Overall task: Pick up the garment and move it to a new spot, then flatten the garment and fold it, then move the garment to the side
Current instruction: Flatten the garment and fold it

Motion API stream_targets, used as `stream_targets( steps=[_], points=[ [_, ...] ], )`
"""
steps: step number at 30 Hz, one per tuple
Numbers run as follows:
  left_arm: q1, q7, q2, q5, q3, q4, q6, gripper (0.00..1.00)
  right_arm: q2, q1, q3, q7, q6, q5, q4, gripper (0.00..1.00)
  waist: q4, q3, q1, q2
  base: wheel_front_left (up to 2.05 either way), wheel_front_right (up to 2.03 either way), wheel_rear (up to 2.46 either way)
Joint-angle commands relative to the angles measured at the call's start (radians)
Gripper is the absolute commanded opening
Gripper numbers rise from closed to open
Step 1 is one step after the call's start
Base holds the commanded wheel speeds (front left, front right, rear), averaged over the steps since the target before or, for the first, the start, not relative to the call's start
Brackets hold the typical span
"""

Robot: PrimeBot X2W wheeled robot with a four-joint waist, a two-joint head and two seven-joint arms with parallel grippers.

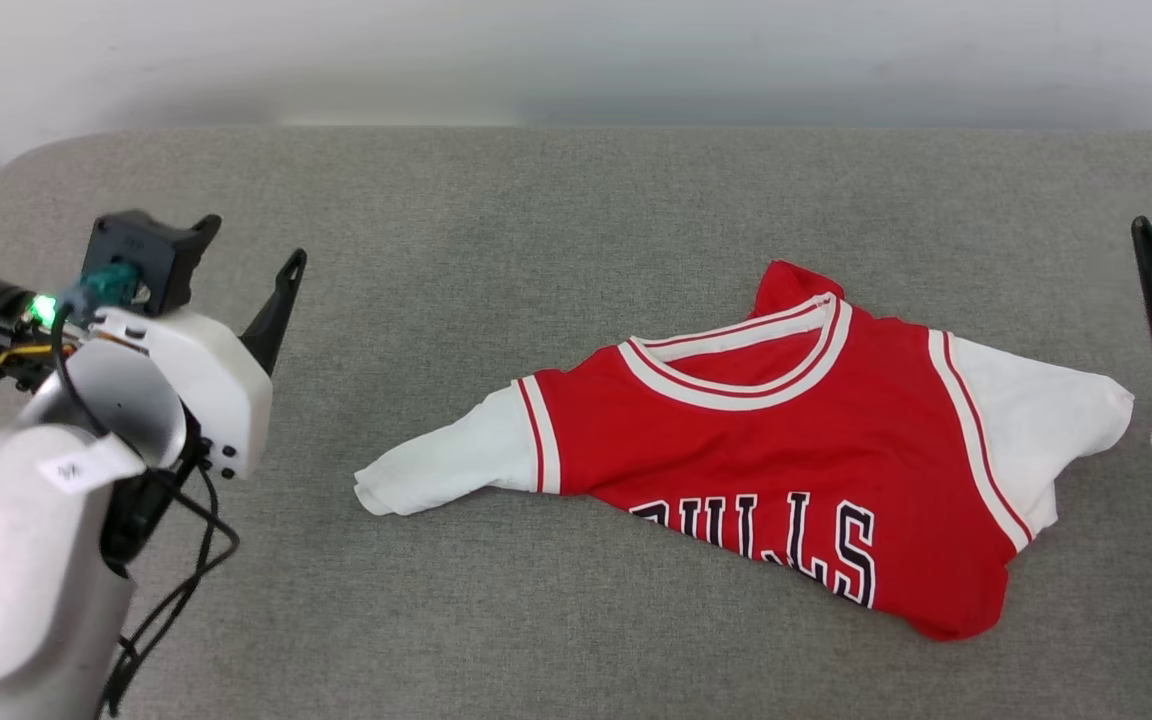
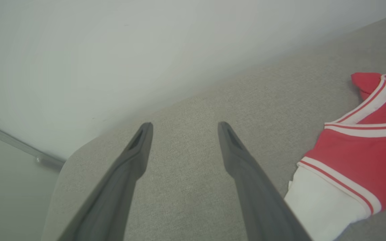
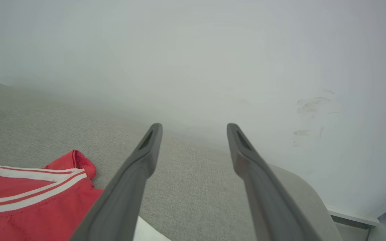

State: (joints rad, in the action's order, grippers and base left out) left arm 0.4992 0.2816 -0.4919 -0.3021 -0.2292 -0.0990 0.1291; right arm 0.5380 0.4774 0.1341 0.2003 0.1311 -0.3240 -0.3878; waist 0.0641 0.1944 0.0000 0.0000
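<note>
Upright black lettering point(image 1: 786, 535) "BULLS", on red garment point(image 1: 736, 440)

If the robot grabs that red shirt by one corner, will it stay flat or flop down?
Probably flop: the shirt lies wrinkled with its bottom edge crooked. The left white sleeve would likely dangle; it lies limp. Pushed, it may bunch up, since the grey cloth surface looks rough.

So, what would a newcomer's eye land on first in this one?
The red basketball jersey with white sleeves, lying rumpled right of centre on the grey upholstered surface. On either side, the left gripper and right gripper hang with fingers spread, neither touching it.
</note>
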Motion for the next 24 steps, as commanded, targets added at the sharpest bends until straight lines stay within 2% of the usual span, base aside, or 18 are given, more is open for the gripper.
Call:
stream_targets(
  steps=[1, 4, 5, 10, 17, 24],
  points=[
    [0.027, 0.055, -0.035, -0.041, -0.028, 0.009, -0.001, 1.00, -0.025, -0.033, -0.016, -0.007, -0.001, 0.017, 0.032, 1.00, -0.004, 0.003, 0.0000, 0.0000, 0.00, 0.00, 0.00],
    [0.070, 0.205, -0.099, -0.165, -0.107, 0.024, -0.001, 1.00, -0.065, -0.088, -0.061, -0.023, -0.001, 0.057, 0.126, 1.00, -0.012, 0.010, 0.0000, 0.0000, 0.00, 0.00, 0.00],
    [0.112, 0.341, -0.157, -0.277, -0.181, 0.034, -0.001, 1.00, -0.104, -0.137, -0.086, -0.043, -0.001, 0.090, 0.205, 1.00, -0.021, 0.019, 0.0000, 0.0000, 0.00, 0.00, 0.00],
    [0.175, 0.523, -0.221, -0.425, -0.305, 0.035, -0.001, 1.00, -0.133, -0.184, -0.093, -0.082, -0.001, 0.115, 0.299, 1.00, -0.037, 0.040, 0.0000, 0.0000, 0.00, 0.00, 0.00],
    [0.257, 0.653, -0.249, -0.522, -0.461, 0.009, -0.001, 1.00, -0.136, -0.188, -0.080, -0.123, -0.001, 0.128, 0.359, 1.00, -0.062, 0.076, 0.0000, 0.0000, 0.00, 0.00, 0.00],
    [0.296, 0.684, -0.266, -0.549, -0.580, -0.049, -0.001, 1.00, -0.131, -0.151, -0.059, -0.128, -0.001, 0.120, 0.369, 1.00, -0.089, 0.110, 0.0000, 0.0000, 0.00, 0.00, 0.00]
  ],
)
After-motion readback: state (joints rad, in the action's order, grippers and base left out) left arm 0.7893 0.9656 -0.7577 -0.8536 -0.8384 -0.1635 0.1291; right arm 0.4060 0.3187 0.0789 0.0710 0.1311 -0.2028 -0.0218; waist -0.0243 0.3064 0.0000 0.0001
